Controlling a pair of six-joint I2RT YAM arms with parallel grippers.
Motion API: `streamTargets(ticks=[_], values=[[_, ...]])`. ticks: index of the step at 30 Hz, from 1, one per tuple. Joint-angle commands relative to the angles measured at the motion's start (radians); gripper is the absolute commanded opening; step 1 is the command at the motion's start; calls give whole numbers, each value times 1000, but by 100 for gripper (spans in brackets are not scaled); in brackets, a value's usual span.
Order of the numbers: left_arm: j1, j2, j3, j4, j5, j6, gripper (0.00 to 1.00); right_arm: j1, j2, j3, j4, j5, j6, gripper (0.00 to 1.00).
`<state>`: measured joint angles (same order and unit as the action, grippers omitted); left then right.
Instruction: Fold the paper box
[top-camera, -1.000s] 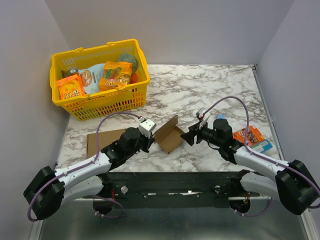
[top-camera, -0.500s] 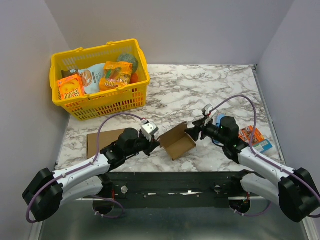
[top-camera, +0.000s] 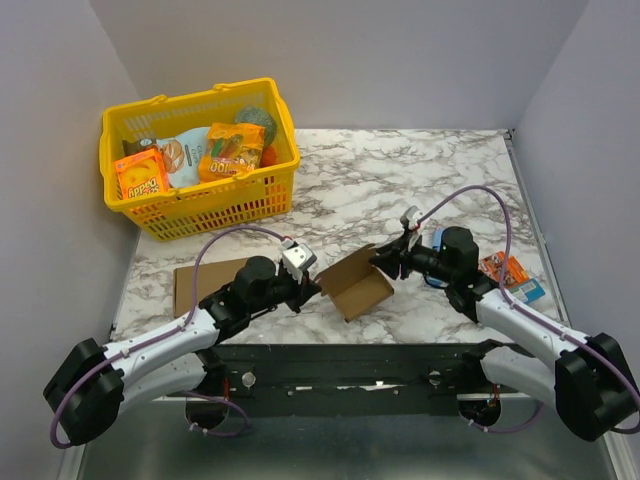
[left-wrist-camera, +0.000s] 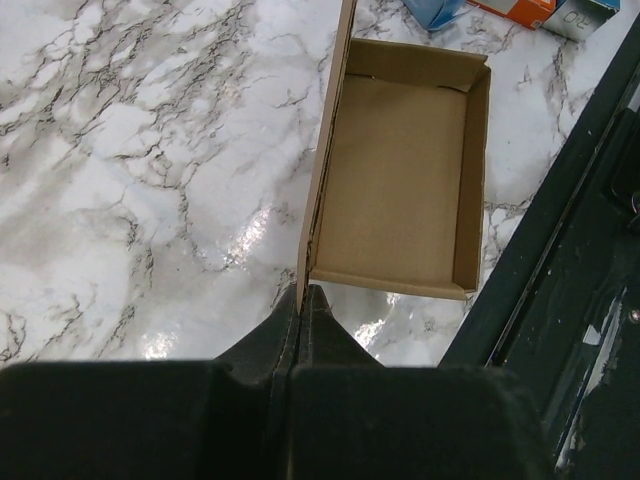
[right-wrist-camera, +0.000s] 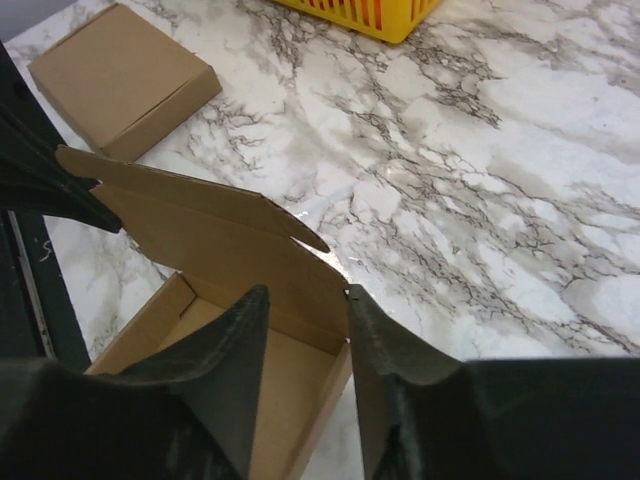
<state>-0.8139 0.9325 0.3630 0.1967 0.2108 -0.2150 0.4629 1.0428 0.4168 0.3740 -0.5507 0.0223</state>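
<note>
So, paper box (top-camera: 358, 287): we see it on the marble table (top-camera: 400, 170), close to the front edge and between the two arms. It is a shallow open tray with one long flap standing upright along its side.
Left gripper (left-wrist-camera: 300, 300): clamped tight on the near end of that upright flap, with the thin card edge pinched between its fingers.
Right gripper (right-wrist-camera: 305, 292): its jaws stand partway apart, astride the far corner where the flap meets the tray. We see no pinch there.
Step, as we judge it: the flap is being steadied at both ends so it can be folded over the tray.
Risk, tearing: the card is thin, so if the two arms pull apart or twist against each other, the flap may crease off its score line or rip at a notch.
Risk, sliding: the tray lies loose on smooth marble, so a push from the right fingers may skate it toward the table's front edge instead of bending the flap.
Risk, missed grip: if the right jaws close beside the corner, they may crush the tray wall inward.
Count, boxes: one paper box and one flat brown cardboard rectangle (top-camera: 205, 280) to its left, well apart from it.
Count, basket: one yellow basket (top-camera: 200, 155) at the back left, holding several packs that we cannot count exactly.
Count, loose packets: at least two by the right arm, an orange one (top-camera: 498, 268) among them.
Count, grippers: two.
</note>
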Motion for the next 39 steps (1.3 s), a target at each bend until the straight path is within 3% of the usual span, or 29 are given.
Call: streamTargets(ticks=[1, 11, 24, 39], values=[[-4, -20, -1, 27, 4, -12, 0, 2, 3, 31, -33, -55, -38, 40], [-4, 8, 14, 26, 10, -17, 0, 2, 66, 50, -15, -153, -25, 21], [-4, 58, 44, 35, 1, -11, 0, 6, 82, 33, 6, -219, 21, 18], [-4, 103, 64, 72, 52, -12, 0, 45, 148, 40, 45, -167, 31, 18]])
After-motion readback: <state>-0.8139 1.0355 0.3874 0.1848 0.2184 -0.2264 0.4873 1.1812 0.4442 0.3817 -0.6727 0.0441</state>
